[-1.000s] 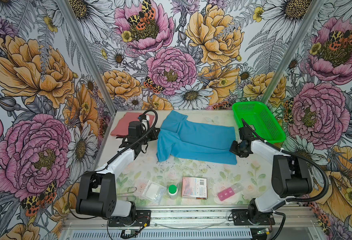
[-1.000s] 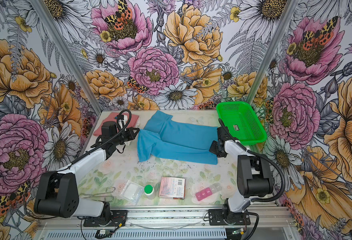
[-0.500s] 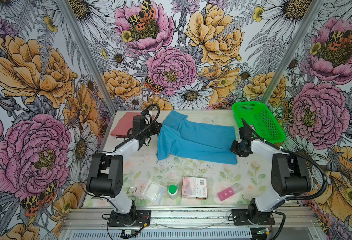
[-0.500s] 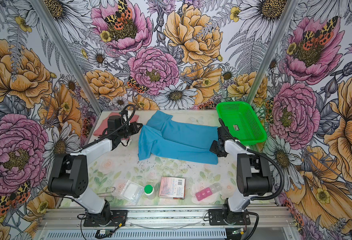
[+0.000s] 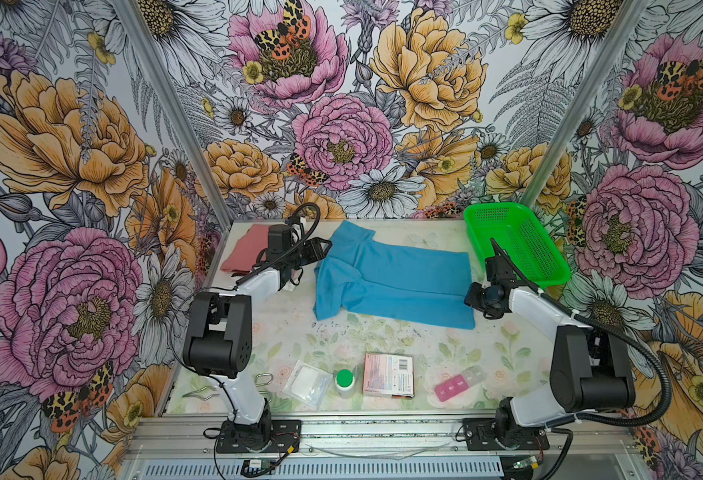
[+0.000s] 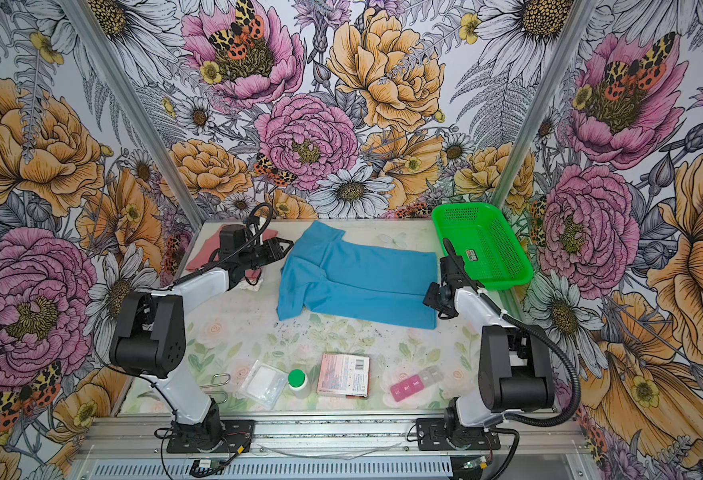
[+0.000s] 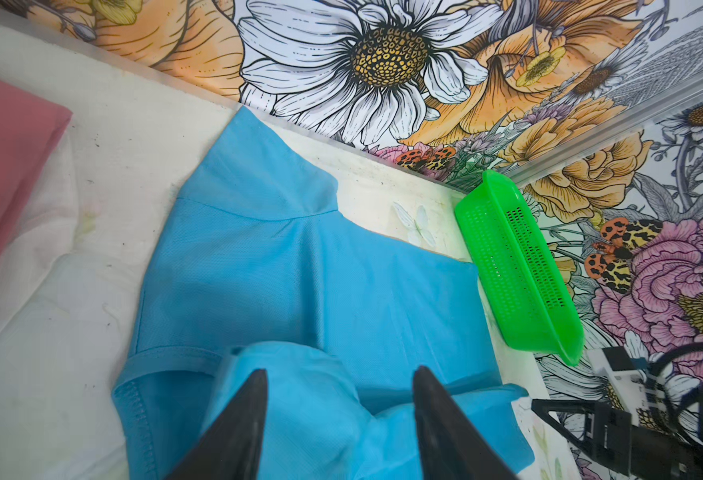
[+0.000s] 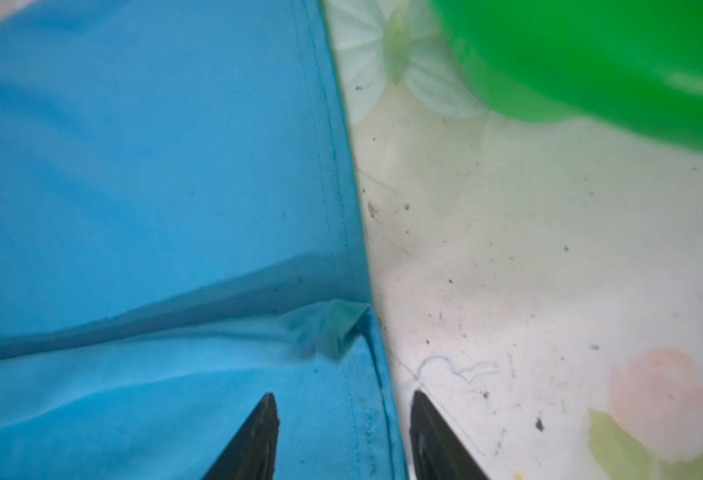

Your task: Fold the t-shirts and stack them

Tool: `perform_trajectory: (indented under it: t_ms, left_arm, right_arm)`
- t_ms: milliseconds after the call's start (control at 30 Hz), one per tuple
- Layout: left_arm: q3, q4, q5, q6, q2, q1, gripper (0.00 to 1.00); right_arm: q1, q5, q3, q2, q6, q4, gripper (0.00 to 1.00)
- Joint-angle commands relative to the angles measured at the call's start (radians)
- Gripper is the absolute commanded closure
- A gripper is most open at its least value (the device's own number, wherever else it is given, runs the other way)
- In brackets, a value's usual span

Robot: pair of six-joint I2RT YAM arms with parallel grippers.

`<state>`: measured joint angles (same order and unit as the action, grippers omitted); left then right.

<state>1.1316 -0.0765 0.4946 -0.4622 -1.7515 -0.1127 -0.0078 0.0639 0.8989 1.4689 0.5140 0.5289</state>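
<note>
Far left first: salmon-pink t-shirt, folded flat and tucked into the far-left corner, probably parked there as the base of the stack. Just beside it, white fabric, rumpled under the left arm.

Next along, left gripper, hovering at the collar end of the blue t-shirt. Fingers spread apart, nothing pinched, poised right above a bunched sleeve in the left wrist view.

Middle of the table: blue t-shirt laid lengthwise, collar left, hem right. Near long side doubled over toward the middle, far sleeve poking out toward the far wall. About halfway through the fold, by the look of it.

Over to the right: right gripper, low at the hem's near corner. Fingers apart here too, straddling the stitched edge, one tip over cloth and one over bare table, gripping nothing. Stationed at opposite ends, presumably, to keep the cloth square for the next fold.

Far right: green basket, empty, just beside the hem.
</note>
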Motion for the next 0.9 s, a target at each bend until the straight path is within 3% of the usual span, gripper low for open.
perform_trajectory:
  t_ms: [0, 100, 267, 400, 567, 767, 867]
  left_arm:
    - [0.029, 0.133, -0.053, 0.006, 0.074, 0.034, 0.01]
    - [-0.023, 0.253, -0.074, 0.016, 0.135, 0.047, 0.01]
    - [-0.214, 0.336, -0.117, 0.001, 0.252, 0.010, 0.01]
    - [-0.374, 0.336, -0.145, -0.029, 0.370, -0.007, 0.06]
    - [-0.500, 0.304, -0.141, -0.083, 0.450, -0.021, 0.18]
    - [-0.566, 0.230, -0.141, -0.113, 0.431, -0.070, 0.26]
    - [-0.570, 0.177, -0.123, -0.117, 0.364, -0.077, 0.36]
  right_arm:
    - [0.008, 0.057, 0.000, -0.111, -0.055, 0.053, 0.25]
    - [0.026, 0.124, -0.017, -0.154, -0.079, 0.109, 0.09]
    - [0.042, 0.075, -0.106, -0.180, -0.077, 0.128, 0.09]
    - [0.038, 0.071, -0.135, -0.145, -0.088, 0.119, 0.16]
    - [0.016, 0.064, -0.153, -0.107, -0.100, 0.101, 0.29]
    - [-0.013, 0.096, -0.171, -0.082, -0.093, 0.049, 0.40]
    - [-0.027, 0.120, -0.180, -0.069, -0.092, 0.023, 0.46]
